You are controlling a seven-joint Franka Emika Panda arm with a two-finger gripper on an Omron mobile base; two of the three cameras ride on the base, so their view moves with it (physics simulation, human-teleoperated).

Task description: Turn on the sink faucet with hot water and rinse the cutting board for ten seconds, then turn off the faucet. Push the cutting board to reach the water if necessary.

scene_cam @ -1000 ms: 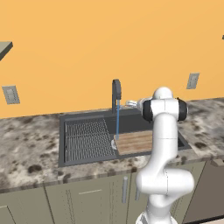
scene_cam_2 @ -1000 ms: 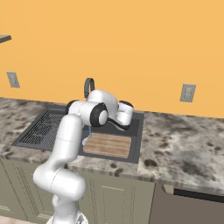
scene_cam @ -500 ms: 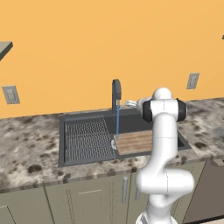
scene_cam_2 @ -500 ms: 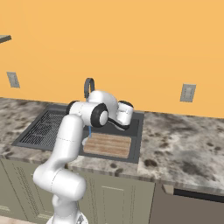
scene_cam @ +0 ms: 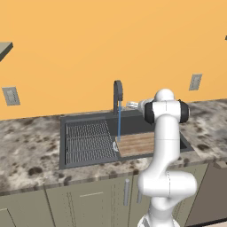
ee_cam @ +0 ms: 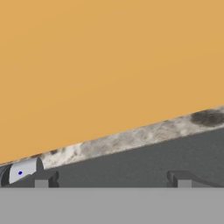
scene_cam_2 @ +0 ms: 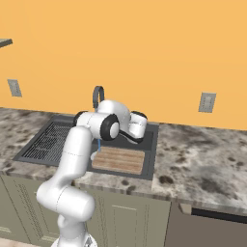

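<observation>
One faucet (scene_cam: 117, 94), one sink (scene_cam: 84, 166), one cutting board (scene_cam: 135, 144), one drying rack (scene_cam: 87, 142), one stream of water (scene_cam: 119, 126), and two wall outlets (scene_cam: 10, 95) in the left base view.

The gripper (ee_cam: 111, 178) sits at the back rim of the sink, facing the orange wall (ee_cam: 109, 65); its two fingertips (ee_cam: 43, 179) stand spread wide apart with nothing between them. In the hand view a strip of speckled counter (ee_cam: 131, 138) lies just ahead of the tips, and a pale rounded part with a blue dot (ee_cam: 22, 170), likely the faucet handle, sits just beside one fingertip; contact cannot be judged.

The faucet stands upright just beside the gripper, its spout arching forward over the basin. The water falls straight down from the spout and lands at the board's edge nearest the rack.

The cutting board lies flat in the sink bottom, below and in front of the gripper, its long axis running along the sink's length, plank stripes the same way. The rack lies beyond it, on the faucet's far side.
</observation>
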